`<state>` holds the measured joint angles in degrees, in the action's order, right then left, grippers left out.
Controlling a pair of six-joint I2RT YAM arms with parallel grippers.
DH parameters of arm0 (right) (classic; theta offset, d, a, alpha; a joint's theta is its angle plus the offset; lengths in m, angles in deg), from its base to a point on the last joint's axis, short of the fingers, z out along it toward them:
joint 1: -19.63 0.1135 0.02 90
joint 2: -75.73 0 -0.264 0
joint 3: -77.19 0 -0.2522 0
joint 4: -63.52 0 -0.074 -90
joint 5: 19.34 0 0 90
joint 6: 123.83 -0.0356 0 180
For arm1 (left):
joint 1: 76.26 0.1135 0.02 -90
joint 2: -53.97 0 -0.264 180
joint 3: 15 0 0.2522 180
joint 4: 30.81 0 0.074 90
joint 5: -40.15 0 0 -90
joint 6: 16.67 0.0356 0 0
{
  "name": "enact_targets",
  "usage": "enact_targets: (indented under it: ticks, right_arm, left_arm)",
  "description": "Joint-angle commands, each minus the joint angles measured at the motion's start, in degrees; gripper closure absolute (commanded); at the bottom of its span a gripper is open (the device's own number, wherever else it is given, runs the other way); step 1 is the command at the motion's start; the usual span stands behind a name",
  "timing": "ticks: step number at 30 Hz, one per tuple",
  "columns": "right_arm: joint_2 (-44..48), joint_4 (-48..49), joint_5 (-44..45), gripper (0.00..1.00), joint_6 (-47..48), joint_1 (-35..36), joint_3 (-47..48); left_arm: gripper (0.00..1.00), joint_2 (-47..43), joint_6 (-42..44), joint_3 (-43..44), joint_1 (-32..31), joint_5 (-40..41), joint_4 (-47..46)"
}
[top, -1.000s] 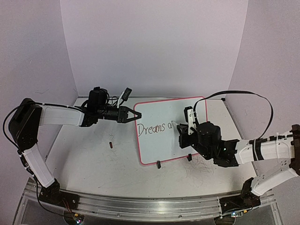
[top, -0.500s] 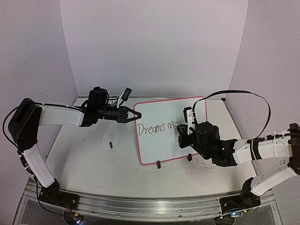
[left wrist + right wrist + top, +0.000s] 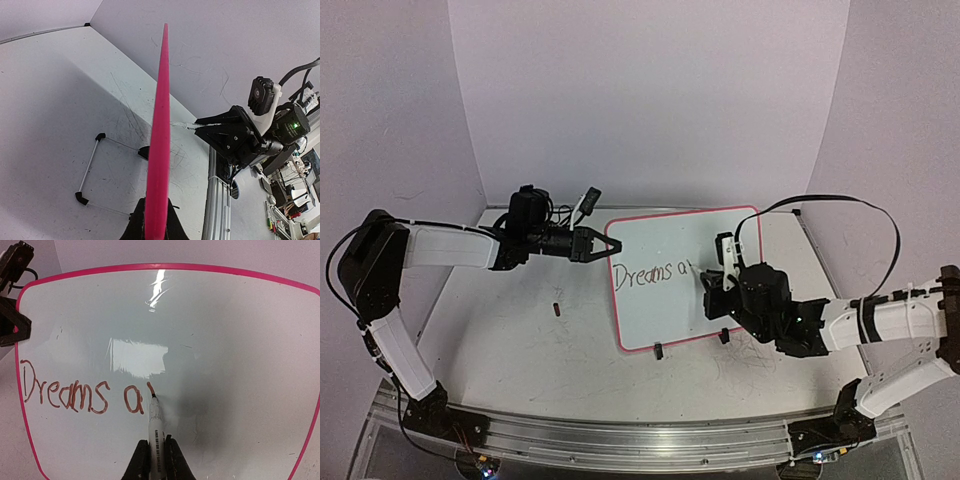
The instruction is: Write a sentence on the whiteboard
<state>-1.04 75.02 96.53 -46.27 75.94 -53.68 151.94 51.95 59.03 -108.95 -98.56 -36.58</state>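
**A:** How many boards?

**B:** One whiteboard (image 3: 670, 315): a flat, glossy rectangle with rounded corners and a thin pink-red rim. It sits mid-surface between the two arms, and two small black clip feet (image 3: 659, 351) show along its near edge.

**A:** What is written on it?

**B:** One line, the sentence (image 3: 75, 395), on the left half of the board. It reads "Dreams a", followed by one short fresh stroke. The thin handwritten letters look reddish-brown in the right wrist view.

**A:** And the left fingers (image 3: 601, 245)?

**B:** They are pinched tight on the board's left rim. In the left wrist view the board is edge-on, a narrow pink strip running up from between them.

**A:** The right fingers (image 3: 712, 285)?

**B:** Closed around one marker (image 3: 154, 422), a slim white barrel with small print and a dark tip. The tip touches the board just right of the "a".

**A:** Anything else down there?

**B:** One small dark reddish piece (image 3: 557, 308) lies alone left of the board, apart from it. The surface (image 3: 520, 360) is matte white, scuffed with faint grey scribbles.
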Motion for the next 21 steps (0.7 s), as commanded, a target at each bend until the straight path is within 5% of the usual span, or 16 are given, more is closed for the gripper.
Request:
enact_targets:
  ticks: [1,21]
  right_arm:
    - [1.25,-1.70,0.32,1.00,-2.25,0.42,-1.19]
    - [-0.61,-0.56,2.97,1.00,-1.93,1.72,0.37]
  left_arm:
    - [1.00,-1.79,0.83,0.31,0.07,2.56,1.60]
    - [1.00,-1.88,0.82,0.29,0.07,2.47,1.60]
